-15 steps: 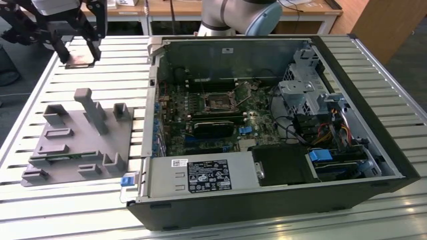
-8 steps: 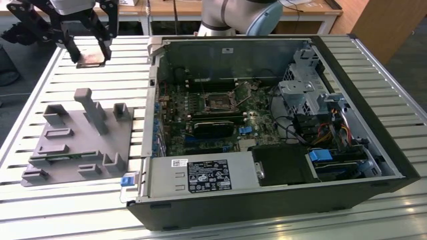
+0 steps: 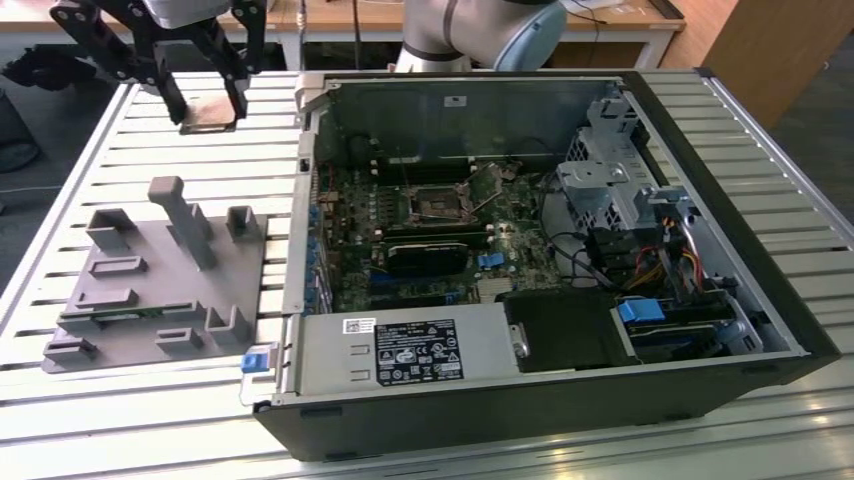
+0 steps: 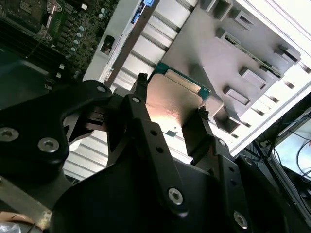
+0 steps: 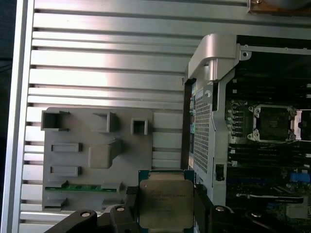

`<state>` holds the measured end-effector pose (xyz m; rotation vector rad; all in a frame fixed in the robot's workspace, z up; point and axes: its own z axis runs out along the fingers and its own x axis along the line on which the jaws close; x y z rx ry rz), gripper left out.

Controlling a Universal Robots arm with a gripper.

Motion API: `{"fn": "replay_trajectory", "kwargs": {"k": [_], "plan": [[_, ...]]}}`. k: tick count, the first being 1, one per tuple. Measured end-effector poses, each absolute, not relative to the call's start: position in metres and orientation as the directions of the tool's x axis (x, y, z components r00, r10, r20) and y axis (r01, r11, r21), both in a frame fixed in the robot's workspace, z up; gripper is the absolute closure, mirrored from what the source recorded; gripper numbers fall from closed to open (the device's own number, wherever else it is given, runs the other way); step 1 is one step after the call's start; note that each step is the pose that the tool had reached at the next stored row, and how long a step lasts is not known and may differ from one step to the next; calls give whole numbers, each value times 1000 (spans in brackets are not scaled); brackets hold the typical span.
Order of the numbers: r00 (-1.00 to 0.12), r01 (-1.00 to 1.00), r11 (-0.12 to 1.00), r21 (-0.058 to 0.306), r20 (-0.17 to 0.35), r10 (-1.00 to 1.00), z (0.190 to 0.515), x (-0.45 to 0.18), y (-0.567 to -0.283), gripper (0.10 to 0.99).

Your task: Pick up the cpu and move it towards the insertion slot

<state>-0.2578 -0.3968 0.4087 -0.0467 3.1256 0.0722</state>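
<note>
Pincer (image 3: 211, 112) raised in the air, dark fingers (image 5: 129, 204) pinching the cpu (image 5: 165, 204) by two opposite edges. Chip held flat between the fingertips, silvery top with a pale rim in the first wrist view; underside catching light in the second wrist view (image 4: 172, 104).

Directly beneath and slightly off to one side of the pincer: grey holder tray (image 3: 154, 290) with raised blocks and pockets, resting on the slatted metal surface (image 3: 120, 130). Thin green strip (image 5: 82, 187) lying in one of the tray's grooves.

Further out from the pincer: open computer case (image 3: 534, 250) lying on its side on the same surface, near wall just beside the tray. Green circuit board inside, with long black slots and cabling.

Key relation: insertion slot (image 3: 437, 202), small dark square in a silvery frame, lying well apart from the pincer, past the case's near wall, toward the exterior view's right and lower in that picture. Same socket in the first wrist view (image 5: 272, 122), off to the side of the held chip, beyond the case wall. Chip square, so no long axis to speak of; edges look roughly parallel to the socket's frame. Judged: pickup done, travel toward the socket barely under way.
</note>
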Motion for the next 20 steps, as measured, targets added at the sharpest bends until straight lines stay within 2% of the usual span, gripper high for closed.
{"fn": "replay_trajectory", "kwargs": {"k": [20], "plan": [[-999, -30, 998, 46, -16, -29, 408, -212, -392, 549]]}}
